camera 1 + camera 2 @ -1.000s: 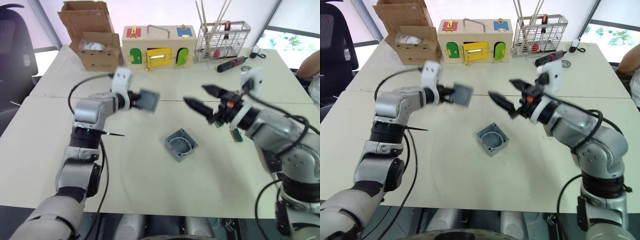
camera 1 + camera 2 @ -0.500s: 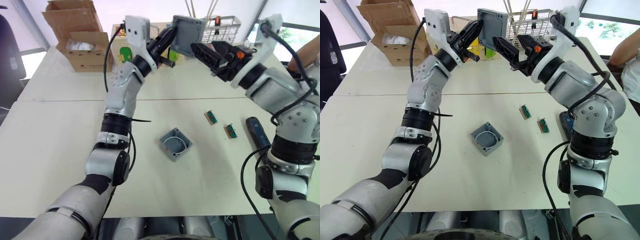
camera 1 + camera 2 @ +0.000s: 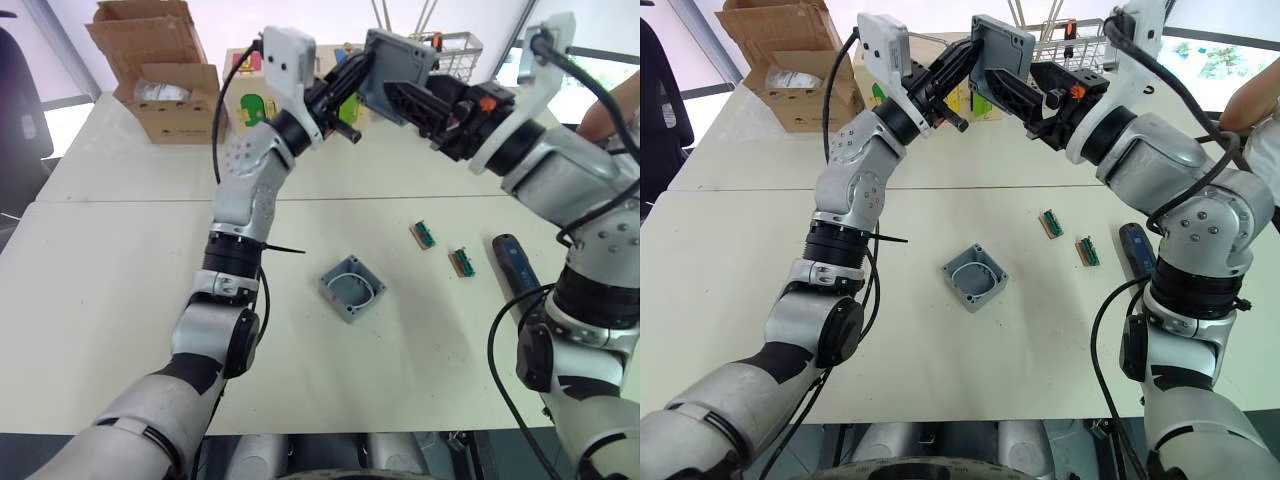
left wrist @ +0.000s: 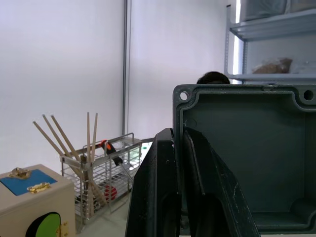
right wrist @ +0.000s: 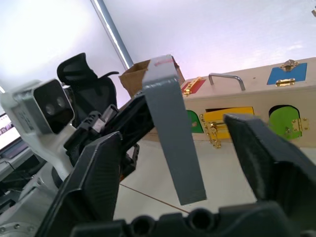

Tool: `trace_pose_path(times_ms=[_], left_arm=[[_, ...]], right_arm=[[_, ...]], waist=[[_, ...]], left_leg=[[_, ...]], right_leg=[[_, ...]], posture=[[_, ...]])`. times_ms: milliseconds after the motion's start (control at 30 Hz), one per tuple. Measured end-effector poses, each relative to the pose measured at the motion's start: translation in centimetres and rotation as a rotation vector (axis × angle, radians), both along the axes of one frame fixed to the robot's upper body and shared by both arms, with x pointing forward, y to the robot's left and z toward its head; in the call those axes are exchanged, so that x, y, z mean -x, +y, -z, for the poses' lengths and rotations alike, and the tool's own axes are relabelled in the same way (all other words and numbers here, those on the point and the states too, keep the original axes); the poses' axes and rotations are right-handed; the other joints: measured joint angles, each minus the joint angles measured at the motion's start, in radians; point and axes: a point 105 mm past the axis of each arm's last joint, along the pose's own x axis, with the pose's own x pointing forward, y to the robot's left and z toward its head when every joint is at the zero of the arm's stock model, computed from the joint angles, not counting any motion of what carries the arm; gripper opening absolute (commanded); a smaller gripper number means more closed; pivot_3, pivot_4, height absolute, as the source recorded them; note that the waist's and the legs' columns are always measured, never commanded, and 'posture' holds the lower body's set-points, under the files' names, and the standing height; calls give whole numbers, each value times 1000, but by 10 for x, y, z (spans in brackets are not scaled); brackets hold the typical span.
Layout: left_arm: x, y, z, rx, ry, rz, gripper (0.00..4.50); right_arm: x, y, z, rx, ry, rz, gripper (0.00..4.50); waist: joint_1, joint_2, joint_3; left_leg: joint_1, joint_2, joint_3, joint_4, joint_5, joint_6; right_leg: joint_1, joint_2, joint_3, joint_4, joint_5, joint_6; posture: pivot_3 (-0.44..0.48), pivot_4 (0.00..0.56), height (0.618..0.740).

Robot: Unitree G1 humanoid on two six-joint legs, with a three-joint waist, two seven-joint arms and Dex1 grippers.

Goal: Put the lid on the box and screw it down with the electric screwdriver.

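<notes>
The brown cardboard box [image 3: 165, 75] is sitting at the far left of the white worktop [image 3: 100, 300]; the left tool [image 3: 352, 88] is raised high above the worktop and is pinching the small flat square grey plastic lid [image 3: 398, 66] by one edge, its black fingers [image 4: 168, 187] closed on the rim, so the lid is standing upright in the air with its hollow inner face showing in the left wrist view; the small grey square plastic box [image 3: 352, 291] is lying open on the worktop near the middle, well below the lid; the right tool [image 5: 182, 163] is held up just beside the lid, its two fingers spread wide with the lid's edge between them but not touching; two small green-and-brown connector pieces [image 3: 424, 236] are lying on the worktop to the right of the box; the thick dark blue-black cylindrical electric screwdriver [image 3: 514, 261] is lying flat further right, apart from both tools.
</notes>
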Motion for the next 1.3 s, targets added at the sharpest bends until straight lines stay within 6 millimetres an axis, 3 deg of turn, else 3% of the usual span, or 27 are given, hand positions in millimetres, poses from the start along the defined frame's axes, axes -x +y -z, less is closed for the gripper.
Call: trace_pose_path(times_ms=[133, 200, 233, 400, 500, 633, 733, 767, 867, 1000, 1100, 1167, 1233, 1300], left_arm=[[2, -3, 3, -15, 8, 15, 0], [5, -5, 3, -22, 1, 28, 0], [5, -5, 4, -26, 4, 29, 0], [5, -5, 5, -33, 10, 33, 0], [5, -5, 6, -44, 16, 42, 998], [9, -6, 8, -43, 38, 102, 2831], [6, 7, 10, -62, 71, 90, 4244], [5, 13, 12, -65, 93, 86, 4244], [-1, 59, 23, -56, 217, 50, 4244], [9, 97, 35, -80, 337, 81, 4244], [20, 105, 42, -107, 395, 132, 4244], [29, 104, 50, -160, 412, 168, 4244], [39, 102, 62, -217, 430, 205, 4244], [44, 96, 74, -252, 459, 244, 4244]], right_arm=[[1, 0, 2, 9, -3, 2, 1340], [1, -2, 4, 15, -3, 15, 303], [1, -2, 4, 16, -4, 15, 225], [2, -2, 6, 17, -2, 18, 228], [2, -3, 8, 18, 3, 21, 228], [4, -1, 11, 48, -9, 12, 228], [6, -6, 11, 117, -88, 52, 228], [7, -10, 13, 151, -111, 73, 228], [10, -24, 29, 308, -191, 120, 228], [24, -19, 40, 559, -450, 170, 228], [50, 5, 71, 757, -639, 94, 228], [69, 19, 112, 917, -708, -3, 228], [83, 23, 147, 1064, -745, -65, 228], [88, 23, 160, 1145, -790, -58, 228]], waist=[[-2, 0, 0], [-1, 0, 0], [-1, 0, 0], [-1, 0, 0], [-1, 0, 0], [-1, 0, 0], [-3, 0, 0], [-4, 0, 0], [-8, 0, 0], [-13, 0, 0], [-2, 0, 0], [5, 0, 0], [4, 0, 0], [2, 0, 0]], left_leg=[[0, 0, 0, 0, 0, 0], [0, 0, 0, 0, 0, 0], [0, 0, 0, 0, 0, 0], [0, 0, 0, 0, 0, 0], [0, 0, 0, 0, 0, 0], [0, 0, 0, 0, 0, 0], [0, 0, 0, 0, 0, 0], [0, 0, 0, 0, 0, 0], [0, 1, 0, 0, 0, 0], [0, 1, 0, -1, 0, 0], [0, 1, -2, 1, 0, 0], [0, -1, -2, 1, 0, 0], [0, -1, -2, 2, 0, 0], [1, -1, 0, 3, 1, -1]], right_leg=[[0, 0, 0, 0, 0, 0], [0, 0, 0, 0, 0, 0], [0, 0, 0, 0, 0, 0], [0, 0, 0, 0, 0, 0], [0, 0, 0, 0, 0, 0], [0, 0, 0, 0, 0, 0], [0, 1, 0, 0, 0, 0], [0, 1, 0, 0, 0, 0], [-1, 2, 0, 0, 0, 0], [-2, 2, 1, 1, 0, 0], [-1, 3, 1, 1, 0, 0], [0, 2, 1, 1, 0, 0], [1, 2, 2, 0, 0, 0], [1, 2, 2, 0, 0, 0]], posture=[[0, 150, 737], [0, 150, 737], [0, 150, 737], [0, 150, 737], [0, 150, 737], [0, 150, 737], [0, 150, 737], [0, 150, 737], [0, 150, 737], [0, 150, 737], [0, 150, 737], [0, 150, 737], [0, 150, 737], [0, 150, 737]])
